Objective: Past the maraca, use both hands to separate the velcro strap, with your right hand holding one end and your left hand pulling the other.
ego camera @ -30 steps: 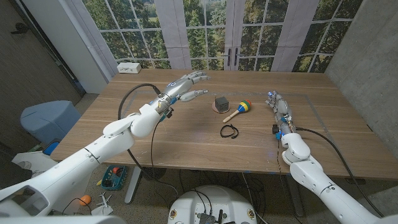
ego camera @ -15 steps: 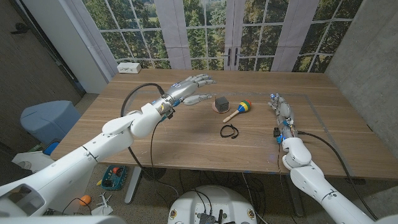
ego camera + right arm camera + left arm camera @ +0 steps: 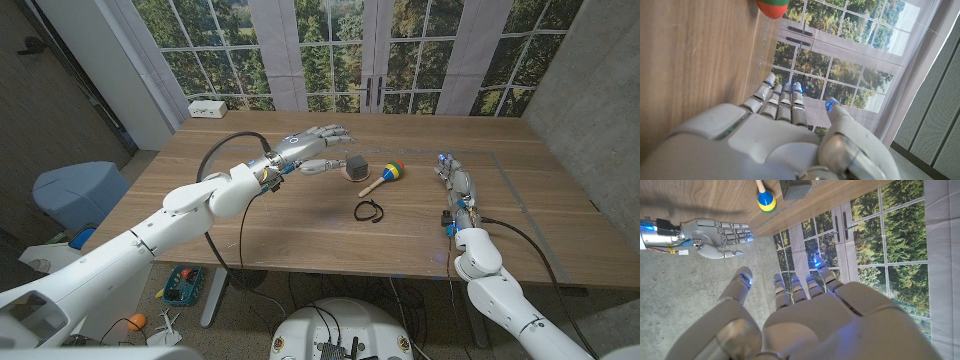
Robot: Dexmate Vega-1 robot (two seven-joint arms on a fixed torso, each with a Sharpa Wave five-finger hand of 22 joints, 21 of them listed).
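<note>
Left hand [image 3: 318, 146] spread, empty, hovering just left of maraca [image 3: 383, 178]; right hand [image 3: 455, 178] empty, fingers extended, well right. Risk: left sweep knocks maraca, rolls away from velcro strap [image 3: 349, 162].

The robot's white base fills the frame's lower middle. At centre, the maraca [image 3: 383, 178] and gray block [image 3: 370, 210] stand behind the velcro strap [image 3: 355, 165].

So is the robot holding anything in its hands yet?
No, nothing yet. The left hand hangs open above the table near the gray block, and the right hand is open too. The velcro strap lies untouched.
</note>
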